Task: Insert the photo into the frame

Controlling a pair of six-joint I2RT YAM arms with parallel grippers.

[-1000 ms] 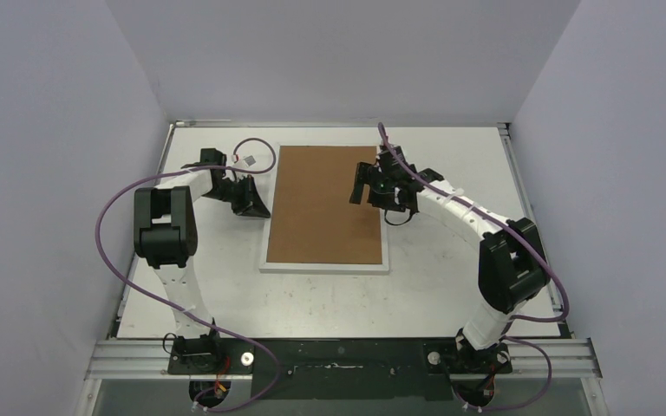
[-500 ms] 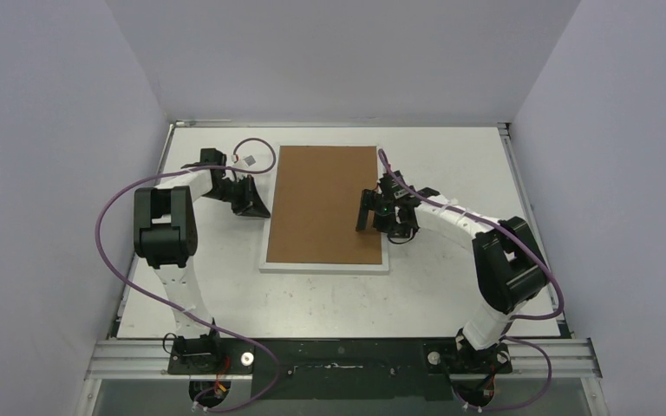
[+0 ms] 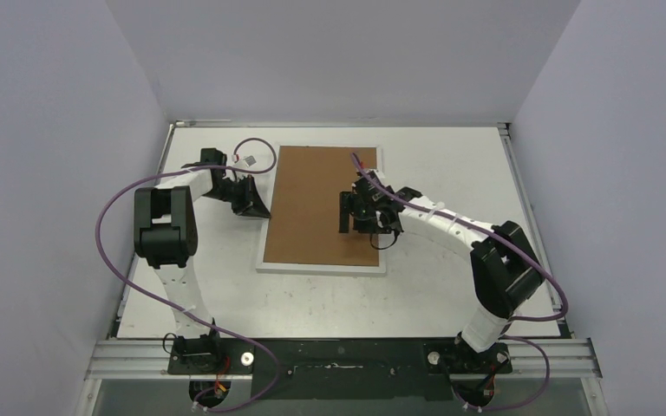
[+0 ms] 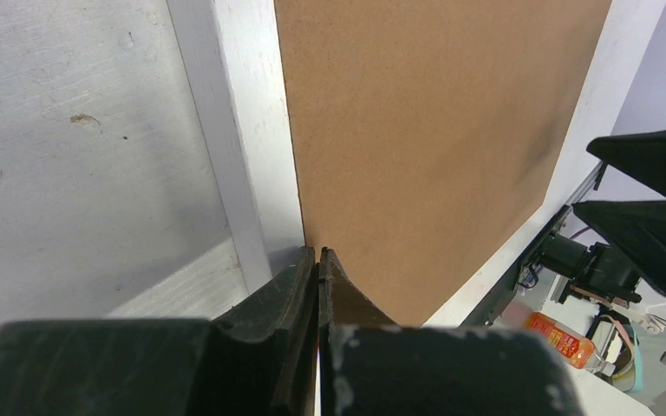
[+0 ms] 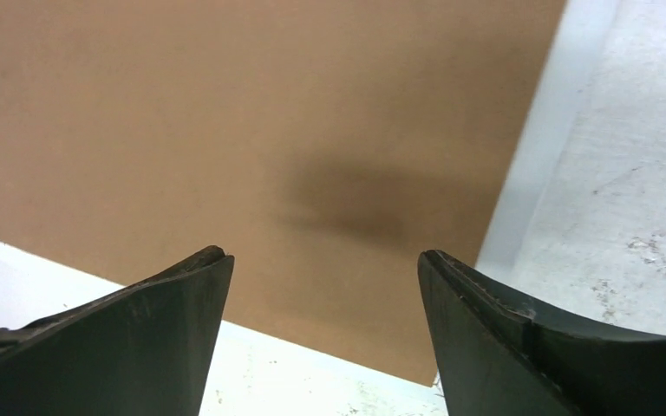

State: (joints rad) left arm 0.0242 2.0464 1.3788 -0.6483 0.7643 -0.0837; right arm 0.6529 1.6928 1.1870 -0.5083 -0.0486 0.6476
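The frame [image 3: 322,267] lies face down in the middle of the table [image 3: 451,156], its brown board [image 3: 308,208] uppermost inside the white rim; the photo shows in no view, so whether it already sits beneath the board cannot be told. The left gripper [image 4: 319,253] has its jaws pressed together on nothing, the tips resting at the seam where the rim meets the board on the frame's left side. The right gripper [image 5: 323,260] hangs over the right part of the board with its jaws spread wide and nothing between them, its shadow close beneath. The step looks like seating or working the board from above; to do it well the right arm should come down squarely so both fingertips meet the board together, press gently rather than push sideways, and work near the rim where the board must settle. The left tips should brace the frame against sliding; a slanted push could skate the whole frame across the table.
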